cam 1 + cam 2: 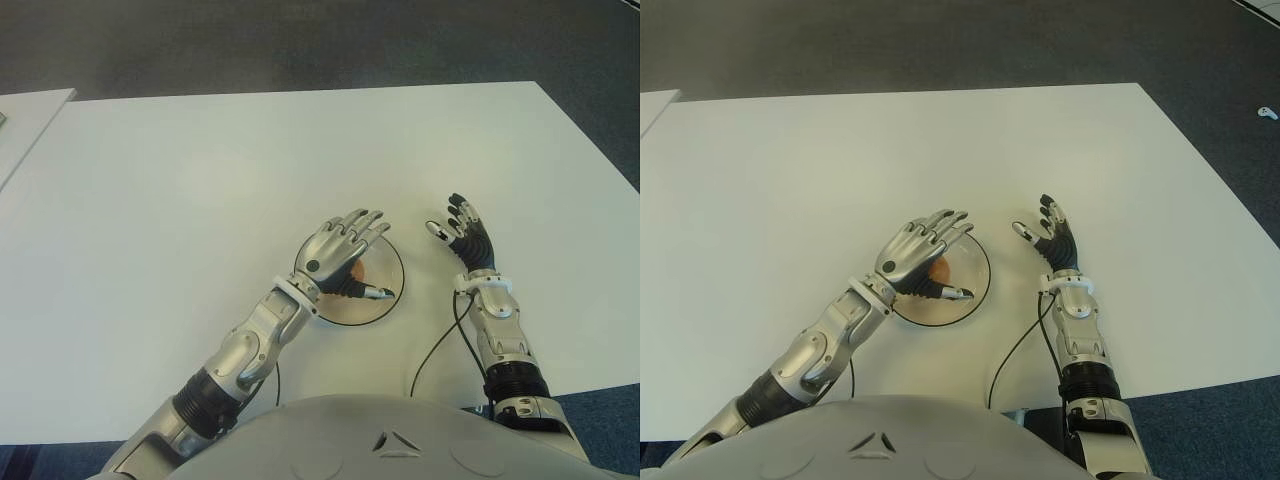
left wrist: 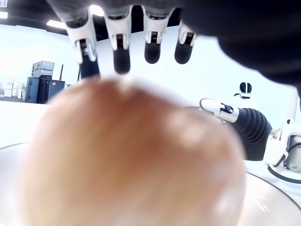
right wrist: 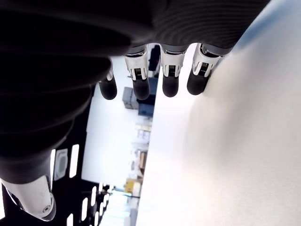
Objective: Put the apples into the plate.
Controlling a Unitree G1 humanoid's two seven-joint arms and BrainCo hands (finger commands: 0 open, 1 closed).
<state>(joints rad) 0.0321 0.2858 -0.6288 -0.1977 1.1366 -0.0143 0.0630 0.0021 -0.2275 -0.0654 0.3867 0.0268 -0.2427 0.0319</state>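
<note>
A single reddish-orange apple (image 1: pixel 358 270) lies in the round plate (image 1: pixel 345 312) near the table's front edge. My left hand (image 1: pixel 367 256) hovers over it, fingers stretched out and spread, thumb pointing across the plate; the palm hides most of the fruit. In the left wrist view the apple (image 2: pixel 131 155) fills the picture, with the straight fingertips (image 2: pixel 120 56) beyond it and not wrapped around it. My right hand (image 1: pixel 452 224) shows just right of the plate, fingers extended and holding nothing. No other apple is in view.
The white table (image 1: pixel 200 170) stretches wide to the left and far side. A black cable (image 1: pixel 440 350) runs along the right forearm to the front edge. A second table's corner (image 1: pixel 25 120) shows at far left, dark carpet (image 1: pixel 300 40) beyond.
</note>
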